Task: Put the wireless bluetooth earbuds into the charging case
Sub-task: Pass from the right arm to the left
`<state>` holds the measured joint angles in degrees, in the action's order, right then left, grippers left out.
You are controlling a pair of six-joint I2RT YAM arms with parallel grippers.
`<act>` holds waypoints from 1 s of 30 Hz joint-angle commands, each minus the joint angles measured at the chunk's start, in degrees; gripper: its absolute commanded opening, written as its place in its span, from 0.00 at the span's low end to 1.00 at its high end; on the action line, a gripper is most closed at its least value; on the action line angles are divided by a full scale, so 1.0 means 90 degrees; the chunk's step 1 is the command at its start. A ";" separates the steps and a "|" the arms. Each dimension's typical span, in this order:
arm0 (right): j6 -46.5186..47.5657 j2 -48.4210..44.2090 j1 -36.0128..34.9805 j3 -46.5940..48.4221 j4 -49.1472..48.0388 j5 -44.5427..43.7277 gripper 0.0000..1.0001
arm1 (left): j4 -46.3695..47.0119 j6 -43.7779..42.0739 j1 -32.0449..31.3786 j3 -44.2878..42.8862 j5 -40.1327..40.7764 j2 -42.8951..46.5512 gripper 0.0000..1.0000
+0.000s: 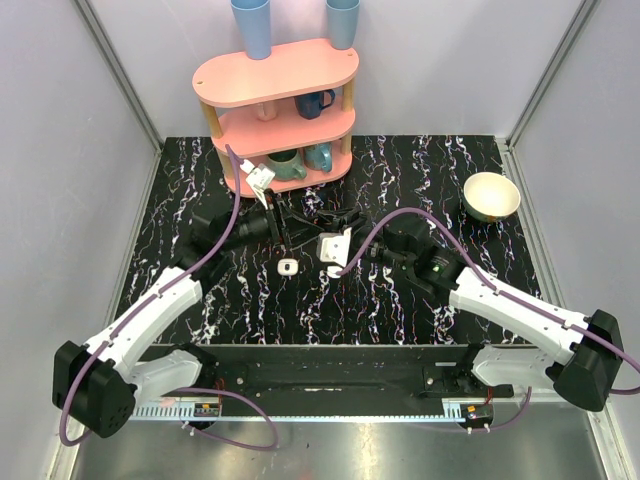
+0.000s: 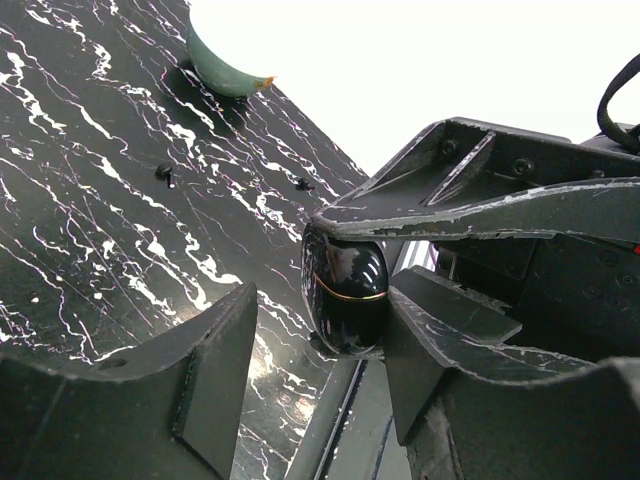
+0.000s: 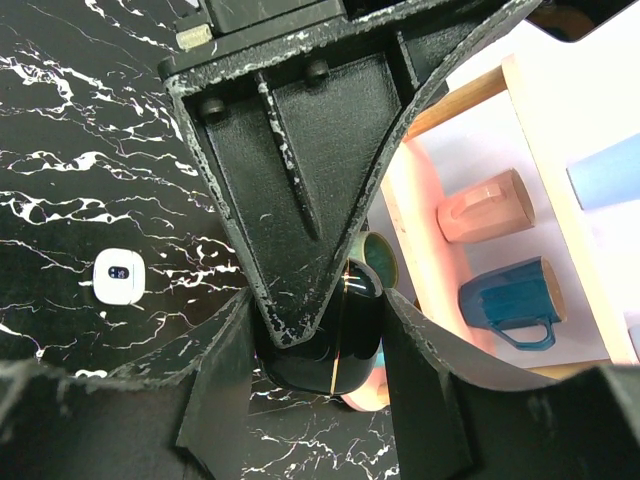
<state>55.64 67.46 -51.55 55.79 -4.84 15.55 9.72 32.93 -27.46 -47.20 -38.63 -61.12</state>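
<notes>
The wireless bluetooth earbuds (image 3: 120, 275) showed as two tiny black pieces. They lay on the black, white-veined marble-pattern desk (image 1: 250, 310), touching neither of the two tools. I judged each piece to be very light, hard and smooth, so a careless touch would likely flick it across the desk. The safest hold looked like a fingertip pinch across its two opposite edges.

The glossy black egg-shaped charging case (image 2: 345, 295), with a thin gold seam around it, was closed and sat between both tools above the middle of the desk. The right tool (image 3: 318, 310) was clamped on it, its fingers on either side of the case. The left tool (image 2: 322, 300) had its fingers apart around the same case, with a clear gap on one side.

The case looked stiff but slippery, and its curved shell could squirt out under a hard squeeze. My judgement was to grip the body below the seam, leaving the lid free to open.
</notes>
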 commanded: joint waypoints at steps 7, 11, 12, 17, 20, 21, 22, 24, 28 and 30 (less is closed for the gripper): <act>-0.0069 -0.0035 -0.0112 0.0071 -0.0390 -0.0039 0.00 | 0.0708 0.0150 -0.0034 0.0069 0.0025 -0.0054 0.47; -0.0088 -0.0045 -0.0132 0.0032 -0.0429 -0.0077 0.00 | 0.0678 0.0130 -0.0034 0.0069 -0.0024 -0.0064 0.38; -0.0088 -0.0064 -0.0122 0.0032 -0.0429 -0.0078 0.00 | 0.0669 0.0111 -0.0044 0.0069 -0.0024 -0.0054 0.36; -0.0108 -0.0084 -0.0122 0.0002 -0.0478 -0.0068 0.00 | 0.0659 0.0082 -0.0034 0.0049 -0.0082 -0.0093 0.15; -0.0137 -0.0084 -0.0122 -0.0036 -0.0614 -0.0087 0.12 | 0.0562 -0.0035 -0.0034 0.0000 -0.0131 -0.0113 0.03; -0.0118 -0.0103 -0.0122 -0.0037 -0.0624 -0.0078 0.12 | 0.0522 -0.0113 -0.0034 -0.0019 -0.0122 -0.0123 0.00; -0.0127 -0.0103 -0.0132 -0.0037 -0.0634 -0.0087 0.13 | 0.0503 -0.0143 -0.0034 -0.0019 -0.0122 -0.0113 0.00; -0.0166 -0.0103 -0.0132 -0.0027 -0.0653 -0.0097 0.20 | 0.0444 -0.0230 -0.0034 -0.0039 -0.0102 -0.0084 0.00; -0.0605 -0.0142 -0.0132 -0.0105 -0.1217 -0.0340 0.55 | 0.0356 -0.0445 -0.0025 0.0010 0.0171 0.0121 0.00; -0.1102 -0.0181 -0.0122 -0.0134 -0.1502 -0.0671 0.83 | 0.0162 -0.0688 -0.0025 0.0039 0.0549 0.0315 0.00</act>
<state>52.16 67.55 -51.79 54.48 -7.18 13.52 12.80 31.38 -27.99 -46.44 -39.11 -61.32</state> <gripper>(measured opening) 0.650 0.328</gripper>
